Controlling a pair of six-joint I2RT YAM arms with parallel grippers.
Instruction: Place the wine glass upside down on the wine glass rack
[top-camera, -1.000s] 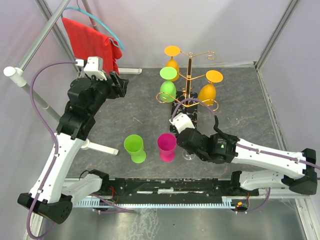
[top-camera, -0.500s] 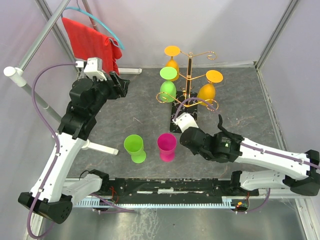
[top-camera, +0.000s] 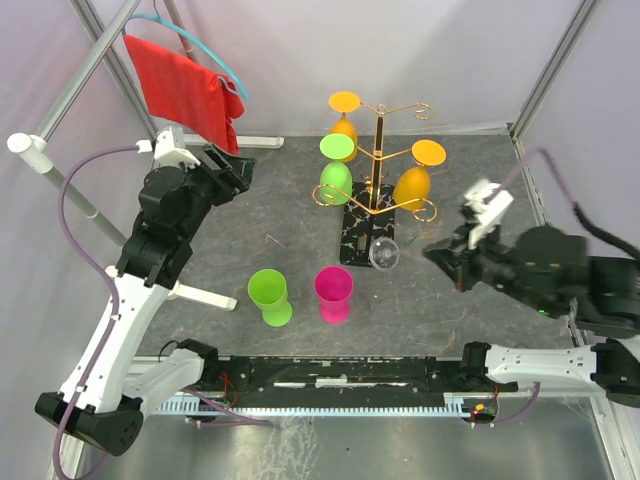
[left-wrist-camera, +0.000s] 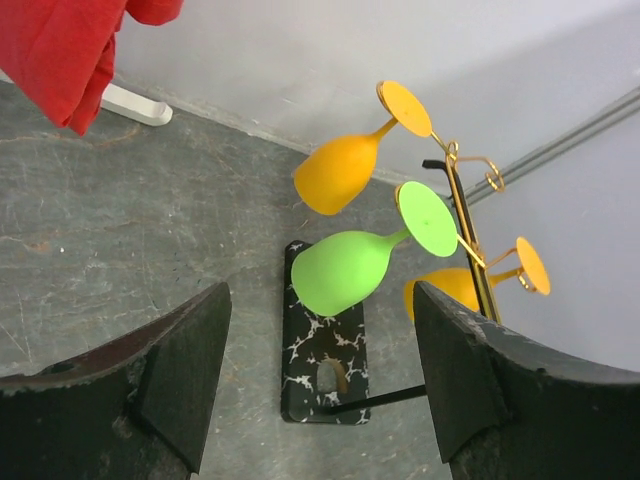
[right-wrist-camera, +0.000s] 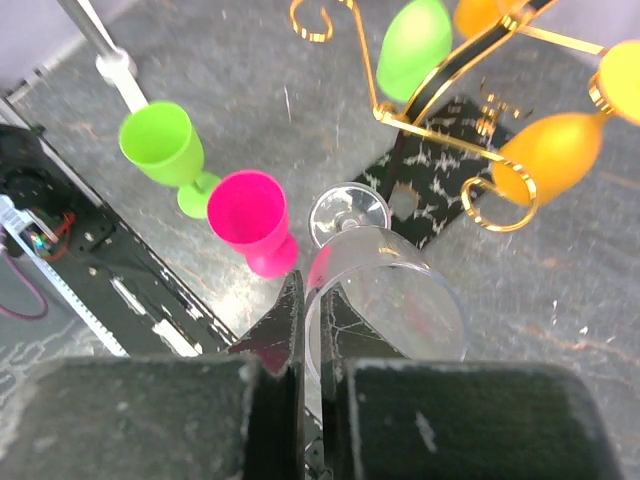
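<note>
Centre of the top view: right claw (top-camera: 432, 254) clamps the clear wine glass (top-camera: 384, 253), just beside the rack (top-camera: 378, 150), at its black base's lower end. Upper left, left claw (left-wrist-camera: 322, 350) gapes, released.

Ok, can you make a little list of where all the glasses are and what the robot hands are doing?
right gripper: shut on clear glass, lifted near the rack
left gripper: open, empty, far left of the rack
hanging upside down on rack: two orange glasses, one hung green glass
standing on table: green glass and pink glass, upright, side by side
job: clear glass not yet on the rack
</note>
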